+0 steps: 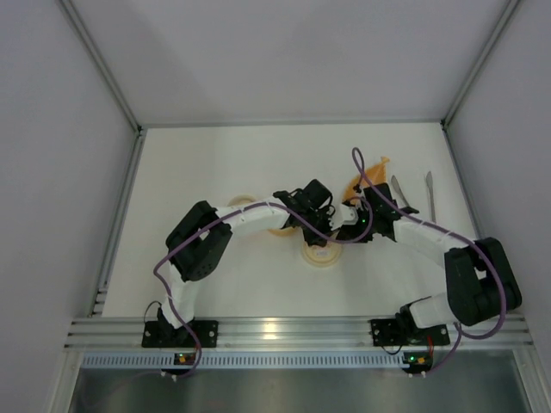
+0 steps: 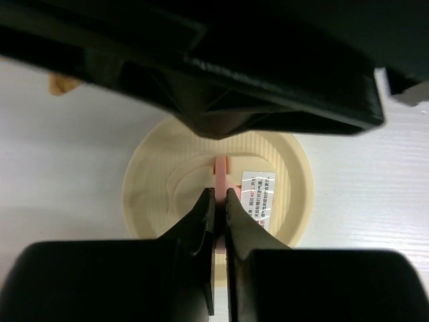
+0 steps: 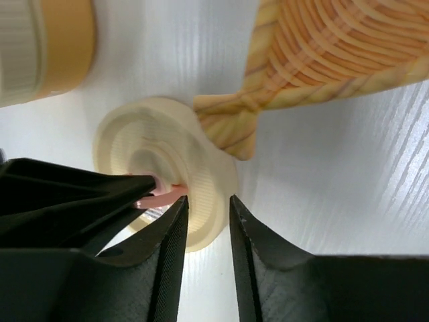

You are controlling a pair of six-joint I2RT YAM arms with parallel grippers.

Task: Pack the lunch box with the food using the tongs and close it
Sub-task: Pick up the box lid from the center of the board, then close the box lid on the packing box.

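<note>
Surface: white table with a faint grain that shows in the wrist views. An aluminium rail runs along its near edge under both arm bases.
Room: plain grey walls close the table in on three sides.
Cream lid: round and ribbed, near the middle of the table, under the two grippers. A pink tab stands at its centre, with a white label in red print beside it.
Leaf dish: orange and woven, with its stem end right at the lid's rim. In the top view the arms cover most of it, so I cannot tell its contents.
Tan container: round with a ribbed side, near the lid on the side away from the dish. Its inside is not shown.
Pale ring: the rim of another round container, showing from behind the left arm. Its contents are hidden.
Tongs: slim and silver, lying on the table right of the leaf dish and well apart from both grippers.
Second silver strip: the other arm of the same tongs, lying nearer the dish.
Left gripper: comes down from above, its fingers pinched tight on the pink tab.
Right gripper: fingers a narrow gap apart with nothing between them, over the lid's rim, just beside the left gripper.
</note>
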